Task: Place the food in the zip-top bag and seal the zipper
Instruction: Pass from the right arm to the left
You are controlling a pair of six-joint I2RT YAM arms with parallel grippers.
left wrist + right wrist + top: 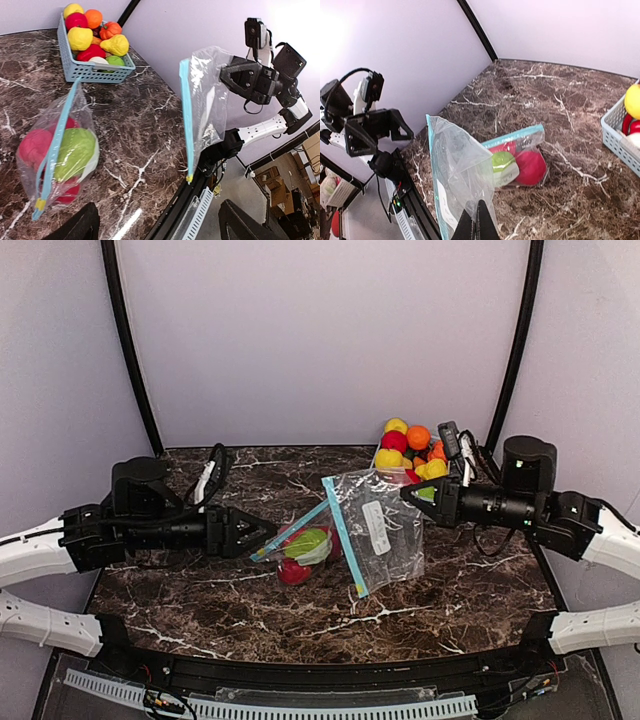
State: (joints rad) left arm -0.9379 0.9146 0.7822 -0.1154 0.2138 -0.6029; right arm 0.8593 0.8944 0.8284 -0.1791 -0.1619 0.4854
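Note:
My right gripper [408, 491] is shut on a corner of an empty clear zip-top bag [378, 528] with a light-blue zipper and holds it up off the table; its closed tips [477, 212] pinch the plastic [457, 170]. A second zip-top bag [303, 543] lies on the marble table with red and green toy fruits inside; it also shows in the left wrist view [60, 150] and the right wrist view [517, 162]. My left gripper [264, 532] is open and empty, just left of that filled bag, fingers [75, 227] wide apart.
A light-blue slatted basket [380, 457] at the back right holds several red, yellow, orange and green toy fruits [92, 37]; its rim shows in the right wrist view [620, 137]. The held bag [200, 100] hangs near the table's front edge [170, 220].

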